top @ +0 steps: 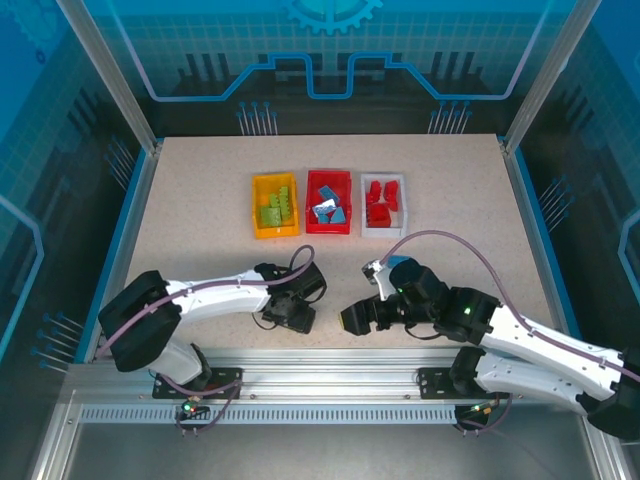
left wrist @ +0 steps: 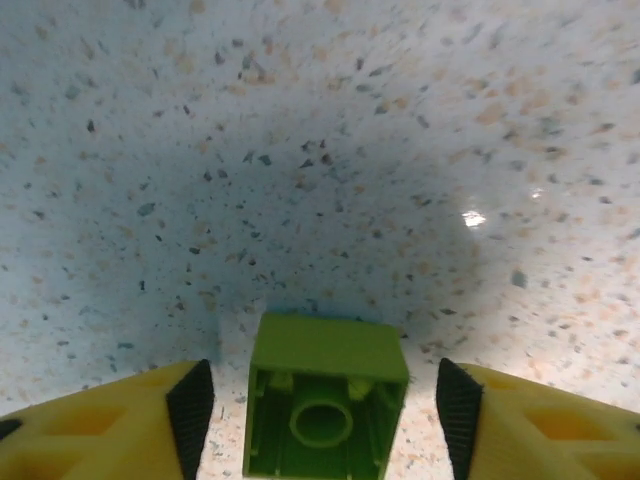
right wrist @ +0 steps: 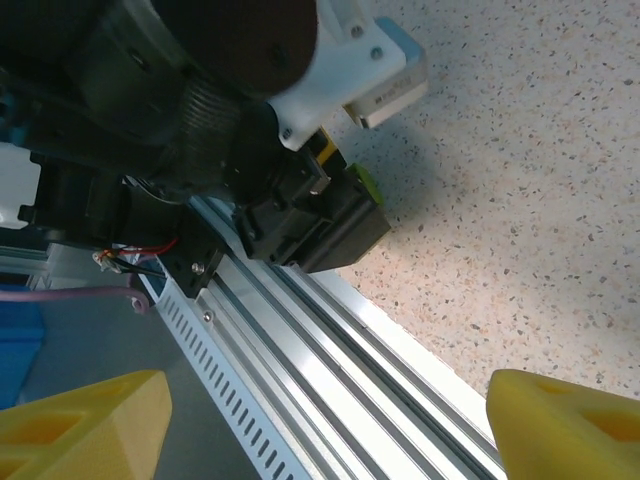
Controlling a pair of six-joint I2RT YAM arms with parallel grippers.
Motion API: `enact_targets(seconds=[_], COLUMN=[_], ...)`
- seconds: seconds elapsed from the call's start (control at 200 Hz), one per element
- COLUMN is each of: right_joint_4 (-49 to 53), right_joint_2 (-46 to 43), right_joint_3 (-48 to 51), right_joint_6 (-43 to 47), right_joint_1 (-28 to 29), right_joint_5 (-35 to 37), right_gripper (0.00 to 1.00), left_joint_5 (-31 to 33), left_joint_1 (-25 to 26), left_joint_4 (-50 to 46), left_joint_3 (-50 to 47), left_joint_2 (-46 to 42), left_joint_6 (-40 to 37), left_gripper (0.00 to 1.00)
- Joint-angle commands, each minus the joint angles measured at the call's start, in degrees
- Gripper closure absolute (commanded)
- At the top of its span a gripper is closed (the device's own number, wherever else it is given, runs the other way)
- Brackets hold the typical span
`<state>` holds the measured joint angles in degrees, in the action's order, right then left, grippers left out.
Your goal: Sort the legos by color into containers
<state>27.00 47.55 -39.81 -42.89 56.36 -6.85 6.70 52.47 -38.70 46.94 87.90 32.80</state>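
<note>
The table (top: 450, 250) carried three bins in a row: the yellow-orange bin (top: 256, 215) with green bricks (top: 276, 207), the red bin (top: 329, 174) just to its right, and the white bin (top: 384, 176) further right. The left gripper (top: 290, 315) was low on the table, well nearer than the yellow-orange bin. The right gripper (top: 358, 320) was near and to the right of that bin. Its yellow fingers (right wrist: 90, 420) were apart with nothing between them.

The top view gave the bins and their colours. The left wrist view gave the close detail: the left gripper (left wrist: 325, 400) was spread around one green lego (left wrist: 328, 350), with a gap on each side. The lego lay tipped, its hollow underside toward the camera.

I judge this brick to be light, stiff and smooth, so it may slip or twist. It is best pinched on its two flat side walls, centred between the pads (left wrist: 192, 405).
</note>
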Motion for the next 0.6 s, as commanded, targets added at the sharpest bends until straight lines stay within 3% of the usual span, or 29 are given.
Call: enact_targets(seconds=[0.0,0.145,0.285,0.46,0.595], right_joint_4=[0.37,-0.11,0.09,-0.43,-8.61], right_joint_2=[-0.06,0.87,0.88,2.92,6.09], right_joint_3=[-0.23,-0.30,-1.03,-5.07,-7.11], right_joint_6=[-1.14,-1.18,-0.41,5.34,9.16], right_joint_1=[0.77,0.76,0.73,-1.08,-7.16], right_joint_5=[1.31,1.39,2.88,9.92,10.83], right_gripper=[0.17,0.18,0.19,0.19,0.20], left_joint_5=[1.71,3.38,6.98,4.48,3.94], left_joint_1=[0.18,0.18,-1.14,-12.91,-22.50], left_joint_4=[1.70,1.80,-1.93,-5.11,-5.90], left_joint_3=[-0.45,-0.10,2.19,10.82,21.24], left_joint_2=[1.60,0.83,-3.35,-7.48,-3.62], left_joint_6=[-0.37,0.30,1.08,-3.57,-8.63], left_gripper=[0.44,0.65,0.69,0.69,0.69])
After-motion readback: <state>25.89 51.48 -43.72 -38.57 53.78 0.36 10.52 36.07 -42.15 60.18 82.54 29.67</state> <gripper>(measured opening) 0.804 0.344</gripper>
